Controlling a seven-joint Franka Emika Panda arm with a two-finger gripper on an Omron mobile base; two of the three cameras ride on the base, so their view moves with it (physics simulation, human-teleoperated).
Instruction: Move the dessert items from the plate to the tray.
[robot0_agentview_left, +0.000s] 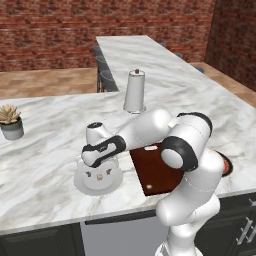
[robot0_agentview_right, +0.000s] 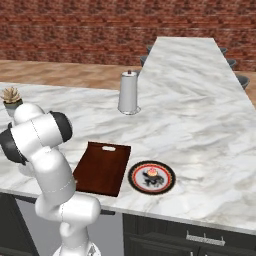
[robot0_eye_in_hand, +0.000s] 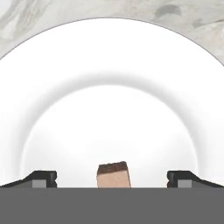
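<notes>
Hovered low over the white plate (robot0_eye_in_hand: 112, 65) with gripper (robot0_eye_in_hand: 112, 179) spread wide, fingertips straddling the tan morsel (robot0_eye_in_hand: 113, 174), probably lined up for a pinch. Tray (robot0_agentview_right: 102, 167) sat bare beside it on the counter (robot0_agentview_right: 200, 115), cupcake (robot0_agentview_right: 152, 174) further right on a dark-rimmed plate (robot0_agentview_right: 134, 176).

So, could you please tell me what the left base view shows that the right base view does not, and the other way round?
Left base view: the round white plate carrying the pale tan morsel, with the open tool low over it. Right base view: the pink-frosted cupcake, sitting on a dark-rimmed plate beside the tray. Both: the wooden tray, the paper towel roll, the potted succulent and the marble counter.
</notes>
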